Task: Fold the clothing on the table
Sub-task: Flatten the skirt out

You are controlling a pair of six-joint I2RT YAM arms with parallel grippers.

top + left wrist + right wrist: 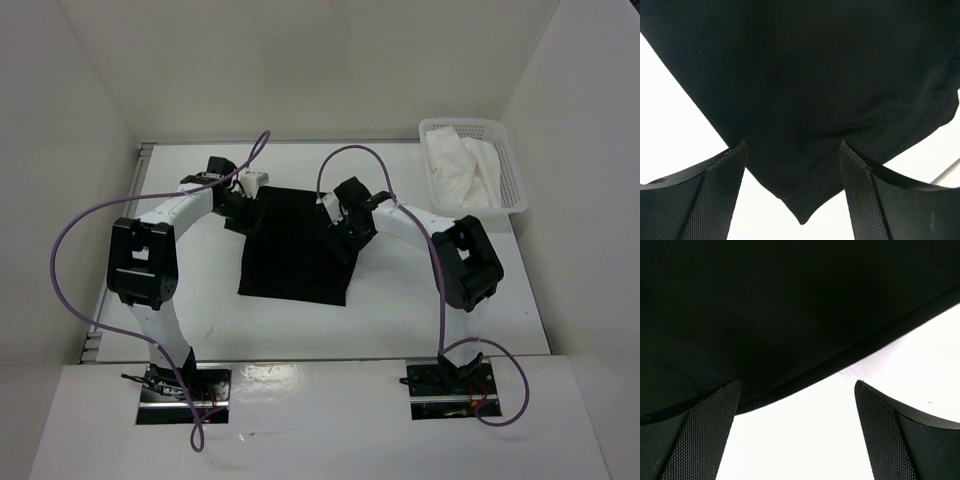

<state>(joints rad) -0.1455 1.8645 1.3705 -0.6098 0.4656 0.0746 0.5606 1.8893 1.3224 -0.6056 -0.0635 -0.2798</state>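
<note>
Black clothing lies flat, centre of worktop. L gripper & R gripper over its side edges, both spread wide, holding nothing. Risk: pinch misses edge or grabs unevenly, so fold goes crooked.

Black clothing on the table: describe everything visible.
The clothing is plain black soft fabric, roughly rectangular and wider at its far end, lying flat on the white table. The open left gripper straddles a pointed corner; the open right gripper straddles a seamed edge. Neither grips it.
</note>
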